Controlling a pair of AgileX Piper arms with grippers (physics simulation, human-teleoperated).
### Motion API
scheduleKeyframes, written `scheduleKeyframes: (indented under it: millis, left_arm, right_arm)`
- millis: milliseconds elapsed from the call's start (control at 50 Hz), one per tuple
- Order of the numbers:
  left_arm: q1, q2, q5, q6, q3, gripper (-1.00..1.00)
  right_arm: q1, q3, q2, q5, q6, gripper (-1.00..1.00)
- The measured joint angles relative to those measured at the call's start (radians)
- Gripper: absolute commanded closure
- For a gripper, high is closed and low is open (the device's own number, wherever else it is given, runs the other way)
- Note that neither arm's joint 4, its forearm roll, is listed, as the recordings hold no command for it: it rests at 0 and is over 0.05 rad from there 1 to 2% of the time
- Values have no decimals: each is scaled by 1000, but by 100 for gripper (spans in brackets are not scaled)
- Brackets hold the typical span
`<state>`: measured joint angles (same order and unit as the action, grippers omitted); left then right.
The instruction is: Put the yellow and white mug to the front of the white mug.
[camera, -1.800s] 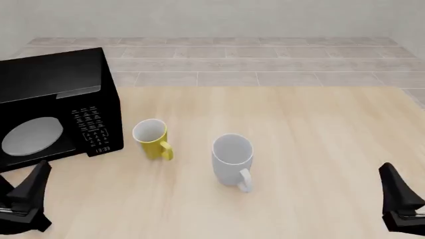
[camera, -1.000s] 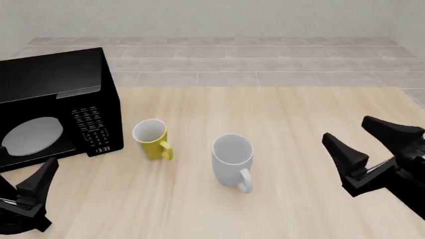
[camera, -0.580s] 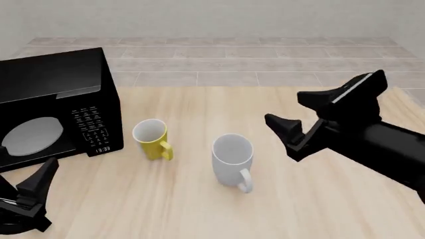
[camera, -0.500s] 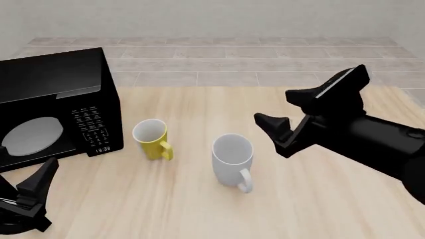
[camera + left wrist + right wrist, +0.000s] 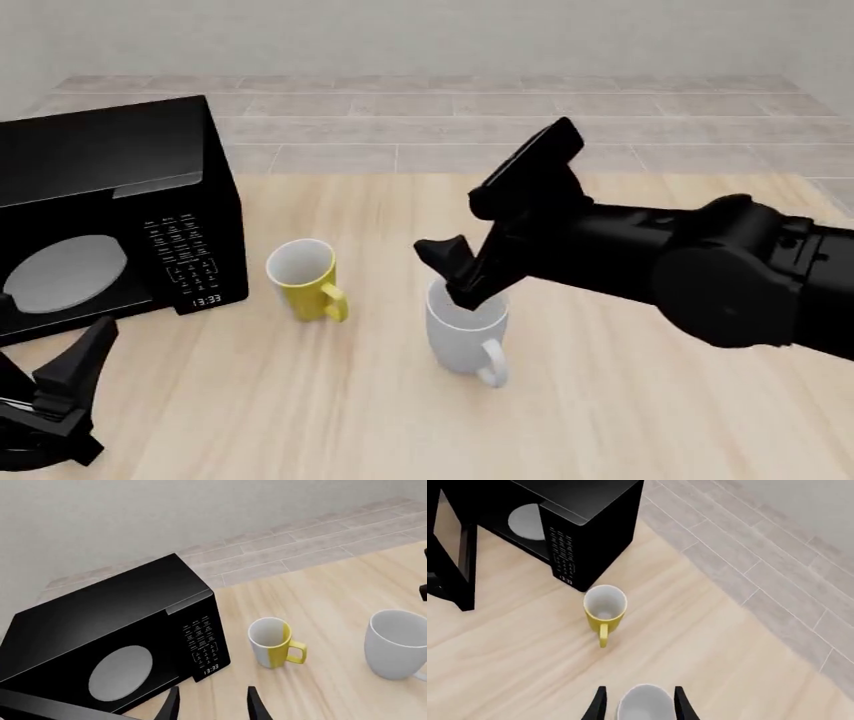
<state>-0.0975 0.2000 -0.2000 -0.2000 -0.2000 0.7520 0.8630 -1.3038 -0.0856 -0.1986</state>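
Note:
The yellow and white mug (image 5: 307,281) stands upright on the table, just right of the microwave, handle toward the front right. The larger white mug (image 5: 467,326) stands to its right and slightly nearer. My right gripper (image 5: 445,222) hovers open just above the white mug's rim, holding nothing. In the right wrist view its fingers (image 5: 599,704) straddle the white mug (image 5: 642,709), with the yellow and white mug (image 5: 604,607) farther ahead. My left gripper (image 5: 47,368) rests open at the front left corner. The left wrist view shows both the yellow and white mug (image 5: 273,642) and the white mug (image 5: 397,645).
A black microwave (image 5: 107,215) fills the table's left side, close to the yellow mug. The wooden table (image 5: 641,420) ends at a tiled floor beyond its far edge. My right arm (image 5: 694,265) stretches across the right half.
My right arm has swung in from the front right, up and leftward, until its open gripper hangs over the white mug. Both mugs and the left arm stayed put.

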Motion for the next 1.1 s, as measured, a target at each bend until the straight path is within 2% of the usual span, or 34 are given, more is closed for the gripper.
scheduleKeyframes:
  millis: [360, 820, 1100]
  left_arm:
    - [0, 0, 0, 0, 0, -100]
    - [0, 0, 0, 0, 0, -100]
    - [0, 0, 0, 0, 0, -100]
  right_arm:
    - [58, 109, -116, -33, -4, -100]
    - [60, 283, -306, -80, 2, -100]
    - [90, 356, -404, -101, 17, -100]
